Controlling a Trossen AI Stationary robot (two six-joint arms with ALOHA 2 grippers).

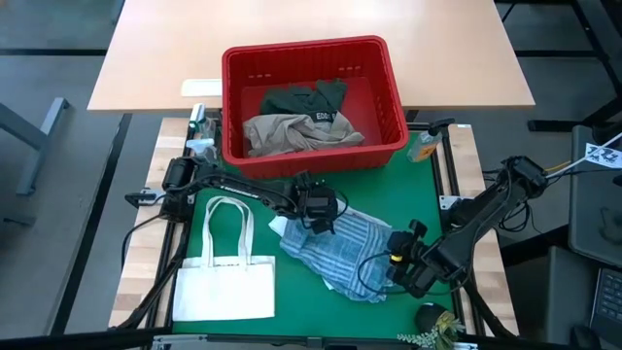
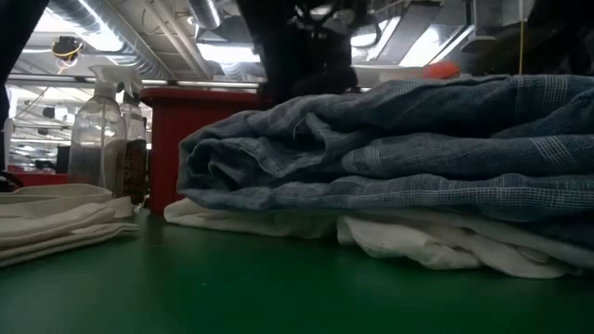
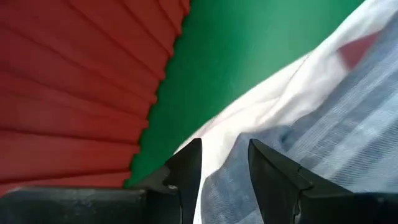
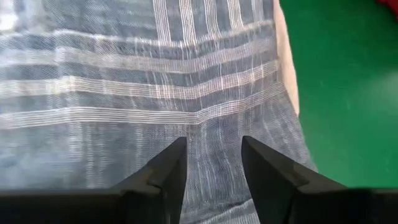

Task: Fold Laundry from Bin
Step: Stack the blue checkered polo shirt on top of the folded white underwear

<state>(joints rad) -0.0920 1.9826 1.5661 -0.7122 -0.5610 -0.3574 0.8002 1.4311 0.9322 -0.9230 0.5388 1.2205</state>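
A blue-and-white striped garment (image 1: 345, 248) lies folded on the green mat, on top of a white garment (image 2: 418, 243) whose edge shows beneath it. My left gripper (image 3: 225, 155) hovers open over the striped garment's far left end, near the red bin (image 1: 311, 56). Over the garment's near right part my right gripper (image 4: 214, 149) stands open, fingers pointing down at the cloth (image 4: 155, 93). I see no cloth pinched between either pair of fingers. In the bin lie a beige garment (image 1: 292, 131) and a dark green one (image 1: 313, 97).
A flat white tote bag (image 1: 225, 282) lies on the mat's near left. Spray bottles (image 2: 97, 139) stand left of the bin. A small orange-labelled bottle (image 1: 425, 146) stands at the bin's right. Bare green mat (image 1: 243, 185) shows between bin and bag.
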